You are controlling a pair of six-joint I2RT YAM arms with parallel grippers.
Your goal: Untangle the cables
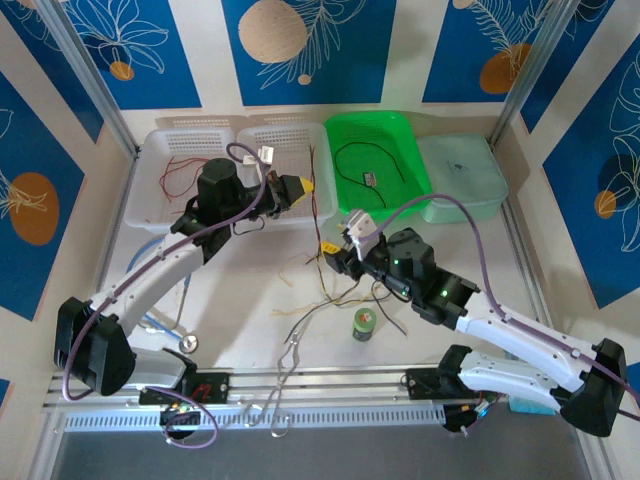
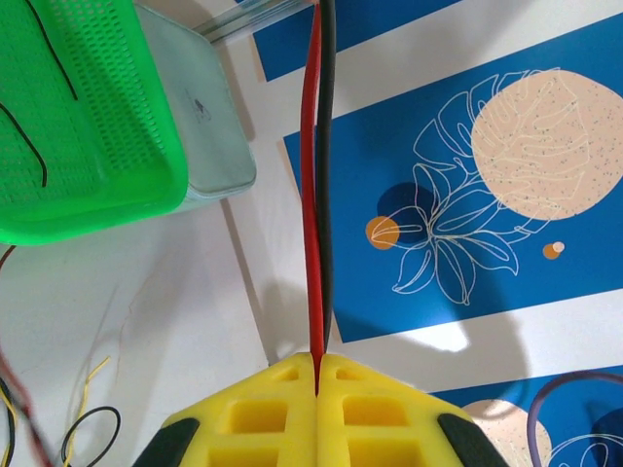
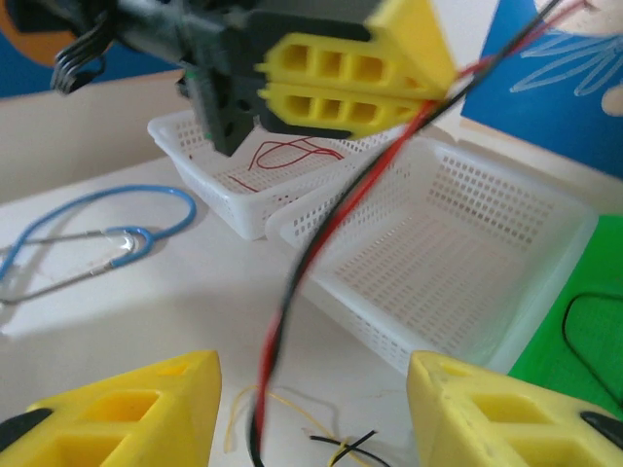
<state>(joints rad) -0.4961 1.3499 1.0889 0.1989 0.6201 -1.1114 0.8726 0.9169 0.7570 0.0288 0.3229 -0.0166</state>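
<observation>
Yellow left fingers (image 2: 317, 375) are pressed together on the red and black cables (image 2: 318, 195), which run straight out from their tips; the right fingers (image 1: 330, 252) stand spread, that red-and-black pair hanging slack between them. Beneath the right fingers lies the white tabletop (image 1: 230, 300); beyond the right fingers sit two white baskets (image 1: 275, 135), the farther holding a red wire (image 3: 292, 154); a green basket (image 1: 370, 120) to their right holds a black wire (image 2: 55, 56); thin loose strands (image 1: 330, 300) lie just below the right fingers.
</observation>
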